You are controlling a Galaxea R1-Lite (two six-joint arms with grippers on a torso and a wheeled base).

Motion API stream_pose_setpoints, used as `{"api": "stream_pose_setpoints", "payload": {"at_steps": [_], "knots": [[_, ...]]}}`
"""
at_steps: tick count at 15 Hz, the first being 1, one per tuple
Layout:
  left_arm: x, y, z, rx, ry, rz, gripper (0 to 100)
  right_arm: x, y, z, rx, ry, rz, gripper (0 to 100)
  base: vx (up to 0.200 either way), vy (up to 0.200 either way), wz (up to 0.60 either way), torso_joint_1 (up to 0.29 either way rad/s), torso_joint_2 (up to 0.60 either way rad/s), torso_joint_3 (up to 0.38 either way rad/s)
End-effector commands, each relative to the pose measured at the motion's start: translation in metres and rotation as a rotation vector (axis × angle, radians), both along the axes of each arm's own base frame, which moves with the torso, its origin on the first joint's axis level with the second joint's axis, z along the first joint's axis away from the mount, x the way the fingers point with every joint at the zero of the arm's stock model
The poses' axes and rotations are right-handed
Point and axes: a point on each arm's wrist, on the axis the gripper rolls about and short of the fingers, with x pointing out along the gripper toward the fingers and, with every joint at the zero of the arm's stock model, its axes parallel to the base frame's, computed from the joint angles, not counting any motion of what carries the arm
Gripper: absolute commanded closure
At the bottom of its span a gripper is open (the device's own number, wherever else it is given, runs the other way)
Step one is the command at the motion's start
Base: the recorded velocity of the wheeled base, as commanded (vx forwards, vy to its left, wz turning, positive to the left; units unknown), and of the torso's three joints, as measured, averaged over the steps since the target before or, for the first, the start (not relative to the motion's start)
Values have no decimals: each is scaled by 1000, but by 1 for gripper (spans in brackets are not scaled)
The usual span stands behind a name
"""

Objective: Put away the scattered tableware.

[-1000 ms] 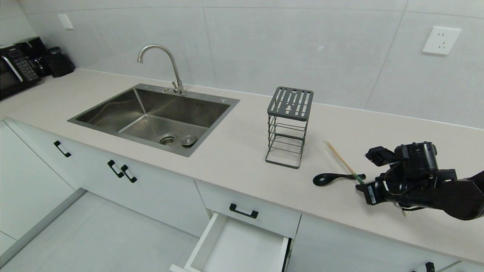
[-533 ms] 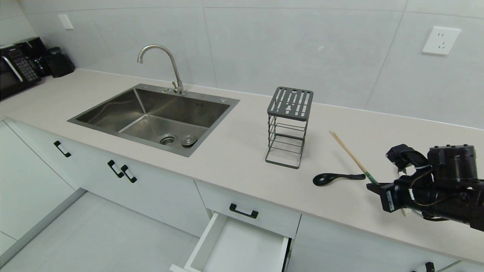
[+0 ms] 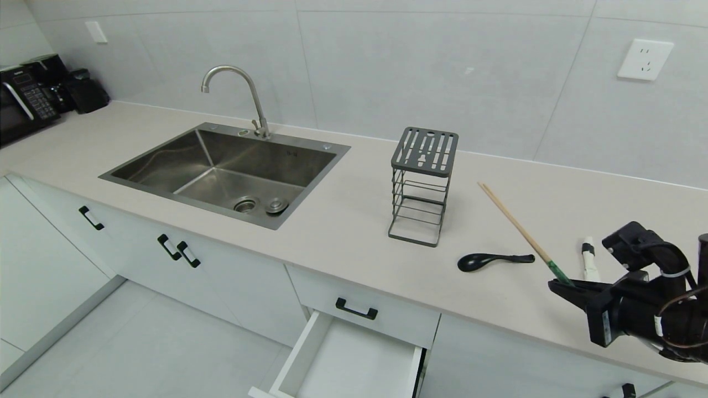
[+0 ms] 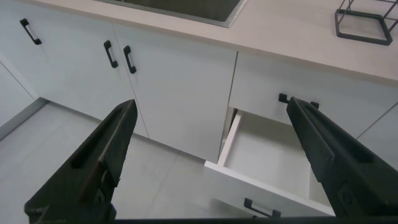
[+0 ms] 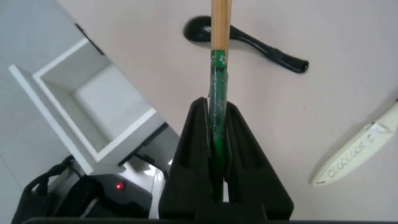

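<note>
My right gripper (image 3: 565, 285) is shut on the green-tipped end of a pair of bamboo chopsticks (image 3: 517, 226), held above the counter at the right; the sticks slant up toward the back wall. The right wrist view has the gripper (image 5: 216, 134) clamping the chopsticks (image 5: 219, 37). A black spoon (image 3: 491, 260) lies on the counter between the rack and that gripper, and it is also in the wrist view as the spoon (image 5: 245, 40). A white knife (image 3: 588, 265) lies just behind the gripper, seen too as the knife (image 5: 359, 149). My left gripper (image 4: 214, 162) hangs open over the floor before the open drawer (image 4: 273, 165).
A dark wire rack (image 3: 421, 185) stands upright mid-counter. The steel sink (image 3: 227, 171) with its faucet (image 3: 235, 94) sits to the left. A white drawer (image 3: 348, 362) is pulled open under the counter edge. A microwave (image 3: 22, 102) stands at the far left.
My right gripper has moved right and toward the counter's front edge, carrying the chopsticks up off the counter. The white knife has come into sight behind it. The spoon has stayed put.
</note>
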Motion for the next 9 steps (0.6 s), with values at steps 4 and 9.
{"api": "stream_pose_setpoints", "payload": {"at_steps": [4,9], "knots": [[0,0,0,0,1,1,0,-34,10,21,80,-101,234,100,0,0,0,0,0,0],[0,0,0,0,1,1,0,-42,32,21,123,-78,479,100,0,0,0,0,0,0]]}}
